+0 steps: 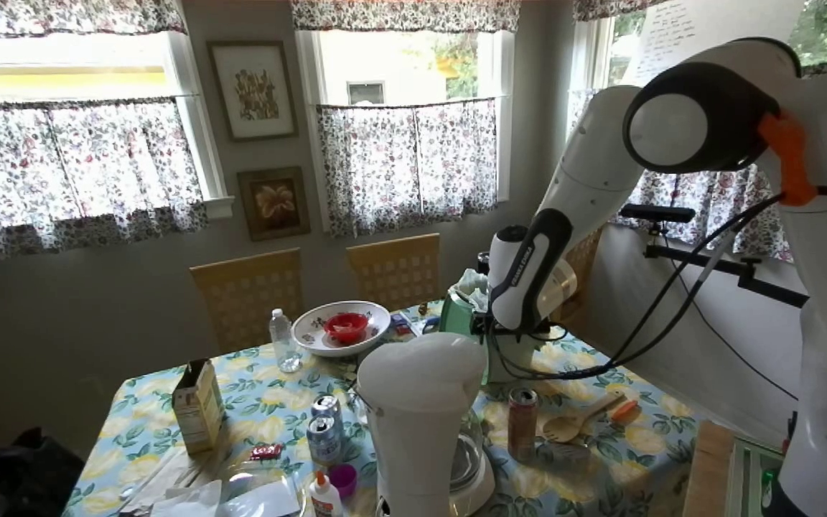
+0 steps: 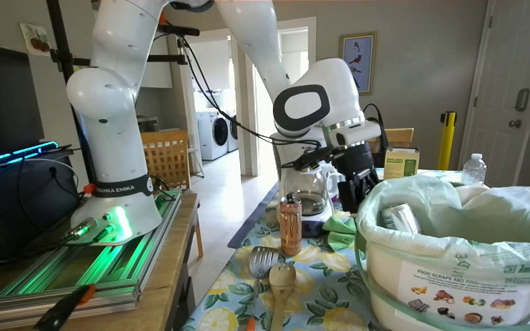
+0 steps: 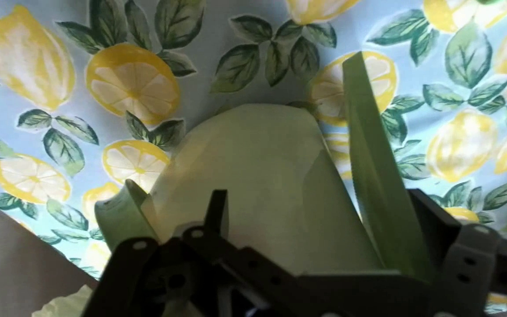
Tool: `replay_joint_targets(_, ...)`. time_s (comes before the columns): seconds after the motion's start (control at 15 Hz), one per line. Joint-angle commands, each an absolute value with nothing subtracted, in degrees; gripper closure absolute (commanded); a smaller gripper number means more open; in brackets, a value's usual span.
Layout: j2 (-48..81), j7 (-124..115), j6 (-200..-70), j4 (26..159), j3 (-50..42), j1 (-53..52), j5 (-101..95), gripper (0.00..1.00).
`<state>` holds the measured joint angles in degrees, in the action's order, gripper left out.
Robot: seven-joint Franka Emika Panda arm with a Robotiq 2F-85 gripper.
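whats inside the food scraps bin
Inside the bin, a pale green liner and a silvery-white item show in an exterior view; anything deeper is hidden behind its near side.

I recorded my gripper [image 3: 316, 193] as black. Just beside it, the bin [image 2: 384, 264] was off-white in an exterior view, dull greenish in the wrist view, with a solid green handle [image 3: 376, 167]; its liner [image 2: 426, 197] was pale green with darker green print, its label [image 2: 458, 287] white with multicoloured food pictures. Under the gripper I noted a light-blue tablecloth [image 3: 214, 53] patterned in yellow lemons, cut slices and green leaves. Near the gripper, the can [image 2: 290, 230] was peach-orange; farther off, a red bowl [image 1: 347, 327] in a white dish [image 1: 313, 337].
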<state>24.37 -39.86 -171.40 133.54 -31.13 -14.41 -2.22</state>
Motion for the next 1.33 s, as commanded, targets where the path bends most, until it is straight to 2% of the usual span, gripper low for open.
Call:
replay_joint_targets(0.0,22.39,-38.92,-172.92,136.52,-32.41,-15.92,-3.18,0.0)
replay_joint_targets(0.27,23.47,-39.75,-173.34,136.38,-33.02,-19.06,-3.66,0.0)
replay_joint_targets(0.33,23.7,-39.75,-173.3,136.13,-32.91,-19.58,-3.6,0.06)
replay_joint_targets(0.4,24.13,-40.09,-173.51,135.81,-33.4,-20.53,-3.76,0.27)
replay_joint_targets(0.53,24.55,-40.19,-173.66,135.55,-34.01,-21.83,-3.79,0.31)
replay_joint_targets(1.0,26.31,-39.99,-173.1,134.89,-37.63,-25.59,-3.94,0.8)
replay_joint_targets(1.07,26.46,-39.82,-172.89,134.89,-38.13,-25.93,-3.97,0.82)
replay_joint_targets(1.13,26.65,-39.74,-172.83,134.85,-38.57,-26.25,-3.92,0.44)
replay_joint_targets(1.2,26.81,-39.71,-172.78,134.82,-39.06,-26.62,-3.87,0.5)
replay_joint_targets(1.27,27.1,-39.72,-172.67,134.69,-39.47,-26.94,-3.8,0.5)
